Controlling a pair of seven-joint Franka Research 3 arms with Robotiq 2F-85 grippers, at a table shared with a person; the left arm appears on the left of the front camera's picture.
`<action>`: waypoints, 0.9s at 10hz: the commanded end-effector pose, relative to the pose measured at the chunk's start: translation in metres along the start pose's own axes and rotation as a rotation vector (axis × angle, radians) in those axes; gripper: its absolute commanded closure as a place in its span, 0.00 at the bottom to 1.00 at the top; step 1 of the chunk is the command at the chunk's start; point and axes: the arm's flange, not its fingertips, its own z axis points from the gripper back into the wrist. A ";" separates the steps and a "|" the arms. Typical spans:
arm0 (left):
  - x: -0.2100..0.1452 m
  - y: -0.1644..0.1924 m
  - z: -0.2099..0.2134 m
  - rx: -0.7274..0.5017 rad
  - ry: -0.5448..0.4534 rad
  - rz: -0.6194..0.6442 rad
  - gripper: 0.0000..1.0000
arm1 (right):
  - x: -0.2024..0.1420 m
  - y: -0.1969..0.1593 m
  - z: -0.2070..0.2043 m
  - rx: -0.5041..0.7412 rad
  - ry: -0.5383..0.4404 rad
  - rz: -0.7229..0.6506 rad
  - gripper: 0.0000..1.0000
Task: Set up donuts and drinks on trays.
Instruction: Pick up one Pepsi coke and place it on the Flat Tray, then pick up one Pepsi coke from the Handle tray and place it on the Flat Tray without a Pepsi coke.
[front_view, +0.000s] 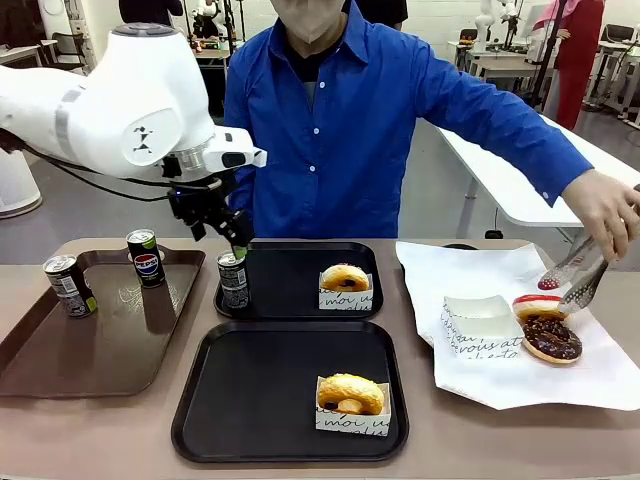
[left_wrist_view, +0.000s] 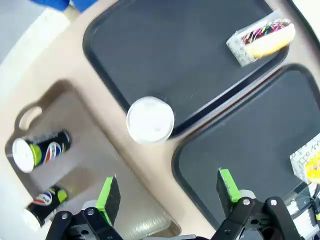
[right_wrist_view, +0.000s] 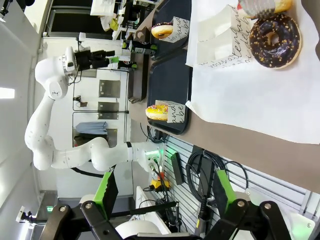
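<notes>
While my left tool (left_wrist_view: 168, 187) is hanging wide open just above the can (left_wrist_view: 150, 120) at the far tray's (left_wrist_view: 185, 60) near-left corner, I am judging the can light, stiff and slick, best pinched mid-body.

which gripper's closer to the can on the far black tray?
Left. The left gripper hangs open just above the can; the right gripper is off the table edge, beyond the white paper.
</notes>
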 end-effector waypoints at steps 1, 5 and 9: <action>-0.025 0.002 -0.001 -0.008 0.020 0.078 0.00 | 0.002 0.002 -0.001 0.027 -0.018 0.016 0.00; -0.031 0.005 0.000 0.004 0.025 0.061 0.00 | 0.002 0.002 -0.001 0.027 -0.018 0.016 0.00; -0.031 0.005 0.000 0.004 0.025 0.061 0.00 | 0.002 0.002 -0.001 0.027 -0.018 0.016 0.00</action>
